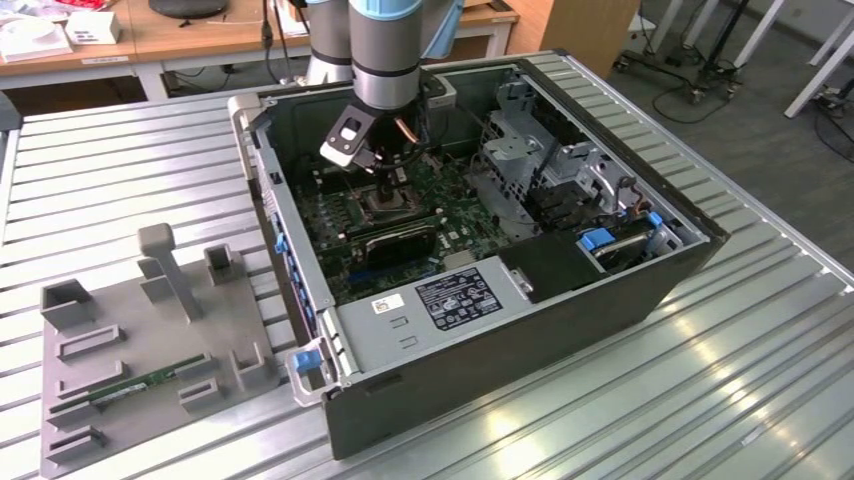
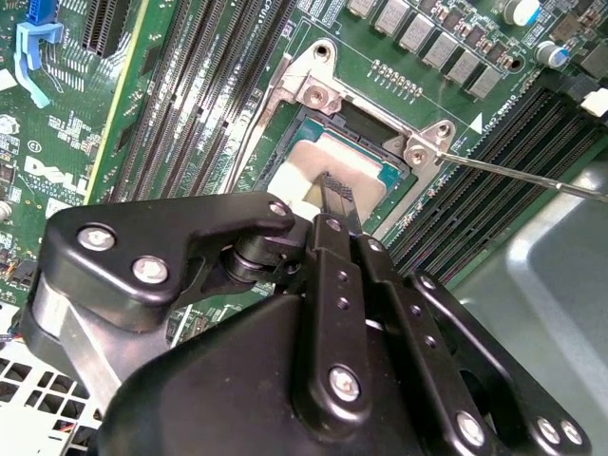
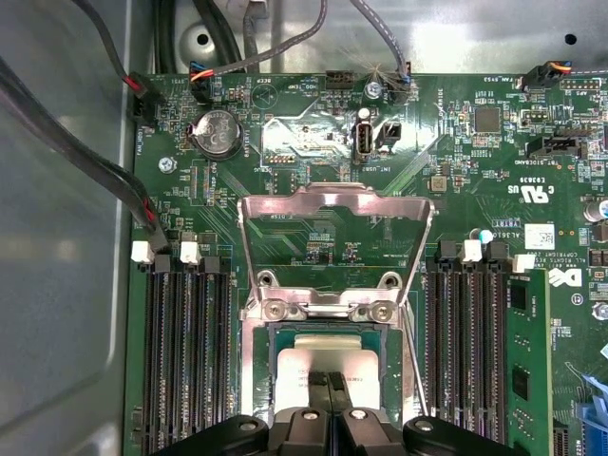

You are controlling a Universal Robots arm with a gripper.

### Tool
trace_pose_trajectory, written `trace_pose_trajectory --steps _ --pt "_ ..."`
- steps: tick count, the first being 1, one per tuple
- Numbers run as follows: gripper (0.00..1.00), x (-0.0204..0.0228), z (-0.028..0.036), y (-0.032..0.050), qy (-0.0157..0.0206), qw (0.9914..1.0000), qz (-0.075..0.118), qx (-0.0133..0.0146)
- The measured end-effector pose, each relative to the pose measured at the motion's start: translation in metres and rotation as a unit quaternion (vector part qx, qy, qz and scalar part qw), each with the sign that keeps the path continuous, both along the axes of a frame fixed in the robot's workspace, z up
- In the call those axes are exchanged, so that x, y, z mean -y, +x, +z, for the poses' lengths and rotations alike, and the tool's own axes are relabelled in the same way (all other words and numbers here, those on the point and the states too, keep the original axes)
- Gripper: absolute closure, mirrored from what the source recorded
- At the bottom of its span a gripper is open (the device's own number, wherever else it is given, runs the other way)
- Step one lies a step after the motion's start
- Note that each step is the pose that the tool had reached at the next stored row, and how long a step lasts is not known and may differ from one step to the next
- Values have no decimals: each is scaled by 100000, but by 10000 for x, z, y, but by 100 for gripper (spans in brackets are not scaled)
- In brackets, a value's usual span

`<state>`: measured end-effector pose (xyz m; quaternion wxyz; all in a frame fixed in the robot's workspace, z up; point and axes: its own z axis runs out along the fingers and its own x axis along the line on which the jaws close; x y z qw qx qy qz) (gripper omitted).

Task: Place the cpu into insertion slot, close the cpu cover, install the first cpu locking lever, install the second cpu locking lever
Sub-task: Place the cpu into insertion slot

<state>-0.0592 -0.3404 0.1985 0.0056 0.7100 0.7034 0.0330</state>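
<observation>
On the metal counter (image 1: 747, 380), inside the open computer case (image 1: 534, 340), the cpu (image 3: 323, 350) was seen flat in its socket (image 2: 328, 122) beside the raised cpu cover (image 3: 332, 197), the gripper (image 3: 329, 378) set on it with jaws closed together, and was judged light, stiff, fragile, best held by its edges.

- the cpu (image 3: 299, 353): silvery-grey metal top, smooth, with a dull satin sheen
- the cpu cover (image 3: 334, 197): thin bare sheet metal, bright and glossy
- the gripper (image 2: 337, 197): black, smooth, semi-matt, with shiny metal screws
- motherboard (image 3: 475, 171): green lacquered board, glossy
- table (image 1: 120, 180): ribbed pale metal, reflective
- fixture (image 1: 120, 330): grey, matt, plastic-looking
</observation>
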Motion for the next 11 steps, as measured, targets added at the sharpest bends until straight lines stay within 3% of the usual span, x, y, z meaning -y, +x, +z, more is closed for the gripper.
trace_pose_trajectory --steps 5,11 --pt "89 0 64 0 -1 100000 -1 -8" --pt "89 1 184 -1 -26 100000 -3 -24"
